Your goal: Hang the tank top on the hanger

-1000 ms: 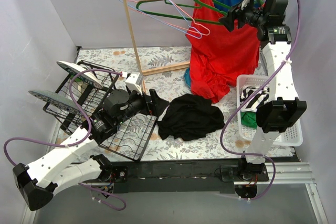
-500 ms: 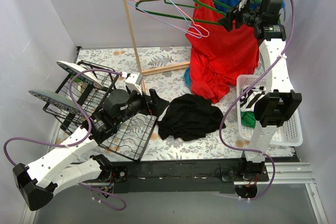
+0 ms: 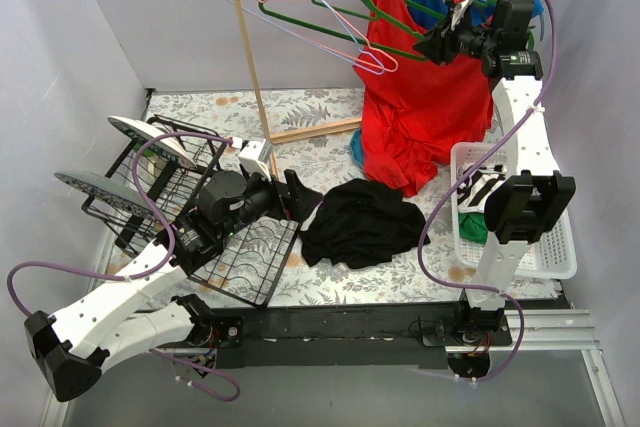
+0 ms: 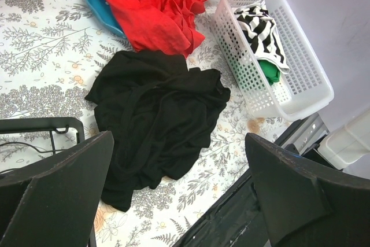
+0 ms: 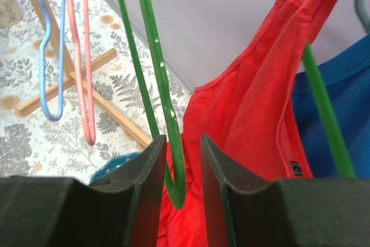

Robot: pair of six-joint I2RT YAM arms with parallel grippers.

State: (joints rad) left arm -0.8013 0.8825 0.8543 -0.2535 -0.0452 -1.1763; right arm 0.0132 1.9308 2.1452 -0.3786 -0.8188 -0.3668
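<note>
The black tank top (image 3: pixel 360 222) lies crumpled on the floral table mat, also in the left wrist view (image 4: pixel 156 108). The green hanger (image 3: pixel 330 22) hangs on the wooden rack; its right corner (image 5: pixel 167 114) sits between my right gripper's fingers. My right gripper (image 3: pixel 432 44) (image 5: pixel 184 143) is raised beside the red top, its jaws narrowly apart around that corner, with a gap on one side. My left gripper (image 3: pixel 300 197) (image 4: pixel 179 137) is wide open and empty, just left of the black top and above its near edge.
A red tank top (image 3: pixel 420 107) hangs at back right over a blue garment. Thin pink (image 5: pixel 87 85) and light-blue (image 5: pixel 43 56) hangers hang beside the green one. A white basket (image 3: pixel 560 257) holds a striped garment (image 4: pixel 260 27). A wire dish rack (image 3: pixel 240 257) sits left.
My right arm has shifted slightly down at the hanger's end, staying on its corner. The left arm and the black top have not moved.
</note>
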